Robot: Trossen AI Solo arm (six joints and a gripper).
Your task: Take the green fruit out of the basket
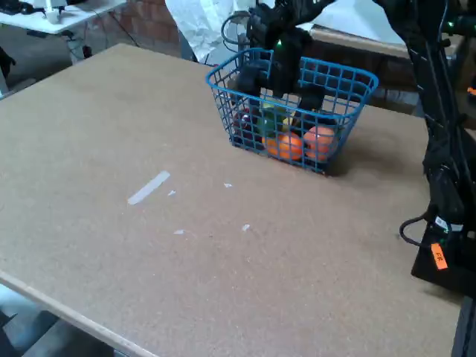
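- The fingers [279,93], black and hard-edged, reach down inside the basket in the upper centre of the frame; how far they are parted, and whether they touch anything, cannot be told.
- The basket [338,123] is blue wire mesh with flared sides, standing on the matte brown counter [149,134].
- The green fruit [265,121], round and glossy, lies inside it beside two smooth orange fruits [288,146].

- The fixed view looks down at an angle from above the near edge of the brown fibreboard table [149,245].
- It faces the far edge, where the blue wire-mesh basket [338,82] stands, at middling distance.
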